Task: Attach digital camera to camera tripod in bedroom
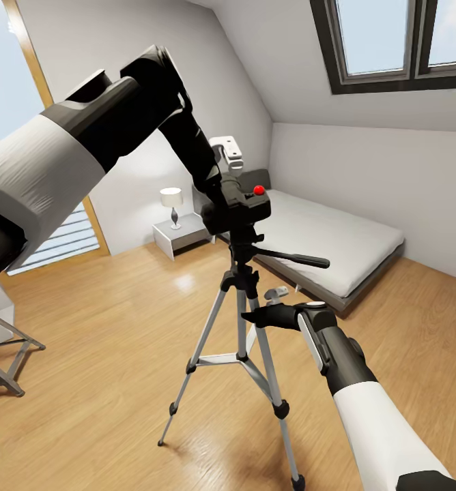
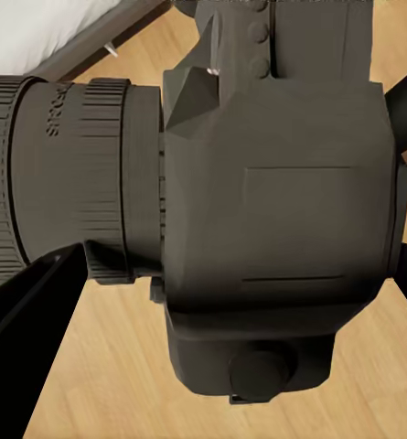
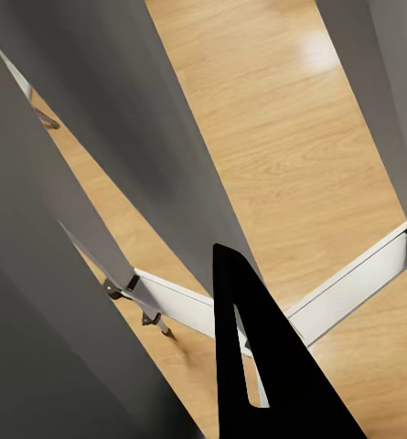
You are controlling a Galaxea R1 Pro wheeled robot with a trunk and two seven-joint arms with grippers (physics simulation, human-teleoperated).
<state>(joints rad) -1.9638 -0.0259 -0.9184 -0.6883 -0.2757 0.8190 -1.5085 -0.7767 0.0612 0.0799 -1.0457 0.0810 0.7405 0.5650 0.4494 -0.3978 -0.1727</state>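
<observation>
The digital camera (image 1: 245, 204), black with a red button (image 1: 259, 190), sits on top of the camera tripod's pan head (image 1: 245, 249). My left gripper (image 1: 218, 194) reaches in from the upper left and is shut on the camera's far side. In the left wrist view the camera body (image 2: 276, 201) and its lens (image 2: 66, 174) are very close, with one black finger (image 2: 20, 347) beside the lens. The tripod (image 1: 241, 354) stands on the wood floor with its silver legs spread. My right gripper (image 1: 255, 315) is against the legs below the head; one finger (image 3: 249, 366) shows among the legs (image 3: 166, 183).
A low grey bed (image 1: 323, 239) lies behind the tripod, with a nightstand and lamp (image 1: 173, 204) to its left. A grey metal stool (image 1: 3, 354) stands at the left edge. The tall window (image 1: 9, 102) is at left and the skylight (image 1: 392, 41) at top right.
</observation>
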